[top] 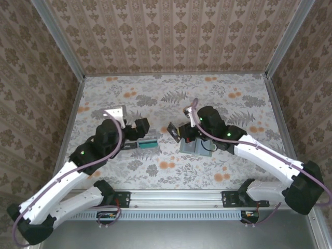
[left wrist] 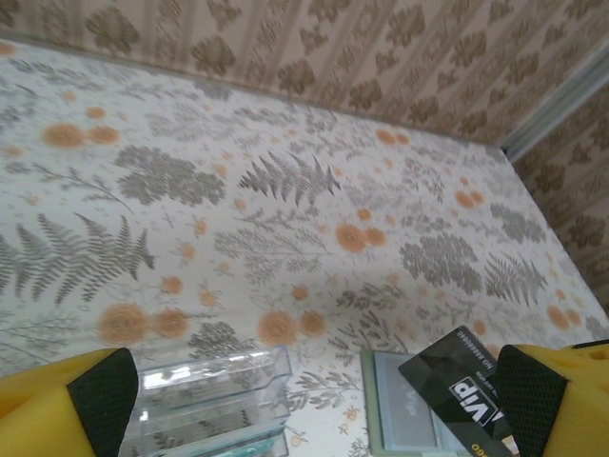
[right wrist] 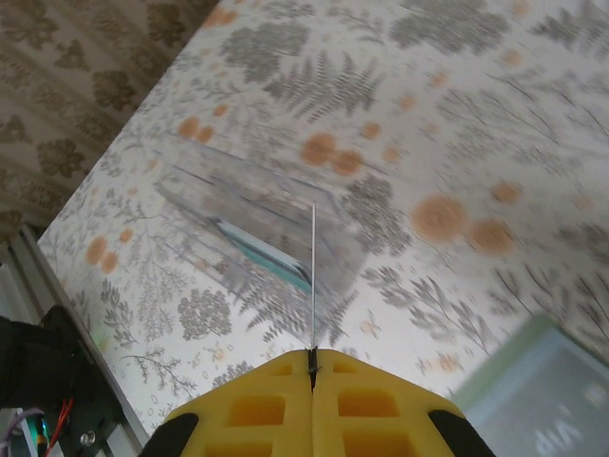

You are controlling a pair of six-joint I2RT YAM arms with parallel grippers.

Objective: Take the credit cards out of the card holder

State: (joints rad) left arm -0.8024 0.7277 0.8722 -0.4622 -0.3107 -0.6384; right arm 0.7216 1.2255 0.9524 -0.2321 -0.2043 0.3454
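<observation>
The card holder (top: pixel 196 147) lies open on the table, grey-blue inside (left wrist: pixel 411 411), and shows blurred at the lower right of the right wrist view (right wrist: pixel 547 395). My right gripper (top: pixel 182 133) is shut on a dark card marked VIP (left wrist: pixel 459 384), held on edge above the holder's left side. In the right wrist view that card is a thin line (right wrist: pixel 313 276) rising from the closed fingertips (right wrist: pixel 313 358). A teal-green card (top: pixel 149 144) lies in the clear tray (right wrist: pixel 271 255). My left gripper (top: pixel 141 126) hovers over the tray, open and empty (left wrist: pixel 314 405).
The clear plastic tray (left wrist: pixel 214 400) sits left of the card holder, with a narrow strip of floral tablecloth (left wrist: pixel 324 286) between them. Patterned walls (top: pixel 171 36) with metal corner posts enclose the table. The rail (top: pixel 176 199) runs along the near edge.
</observation>
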